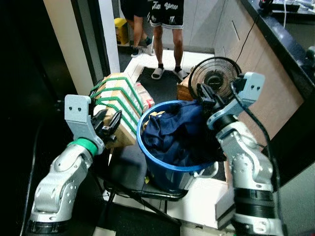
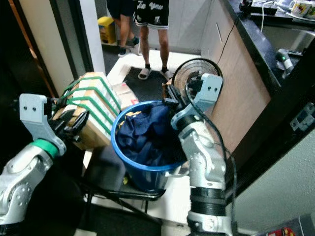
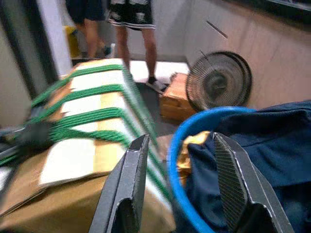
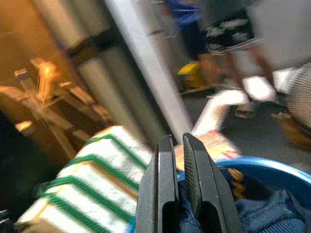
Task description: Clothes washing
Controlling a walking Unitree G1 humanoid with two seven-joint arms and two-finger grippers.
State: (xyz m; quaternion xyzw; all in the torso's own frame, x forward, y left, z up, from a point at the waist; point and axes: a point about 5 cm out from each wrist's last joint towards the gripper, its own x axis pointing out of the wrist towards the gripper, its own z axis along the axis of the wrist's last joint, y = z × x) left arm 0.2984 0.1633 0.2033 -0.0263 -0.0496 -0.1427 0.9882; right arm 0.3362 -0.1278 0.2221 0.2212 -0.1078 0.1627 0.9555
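A blue round laundry basket [image 1: 143, 142] stands in front of me, heaped with a navy garment [image 1: 177, 132]; a bit of yellow cloth [image 3: 187, 150] shows at its far left rim. My right gripper [image 1: 203, 97] sits at the basket's far right rim, and its fingers [image 4: 163, 184] are pressed together with navy cloth bunched up against them. My left gripper [image 1: 109, 120] hangs open to the left of the basket, beside a cardboard box [image 1: 118, 98]. The left wrist view has its fingers [image 3: 129, 184] wide apart with nothing between them.
The cardboard box bound with green straps [image 3: 97, 116] touches the basket's left side. A black floor fan [image 1: 215, 73] and a wooden crate [image 1: 184, 91] stand behind the basket. A person [image 1: 165, 34] in sandals stands further back. A counter [image 1: 280, 44] runs along the right.
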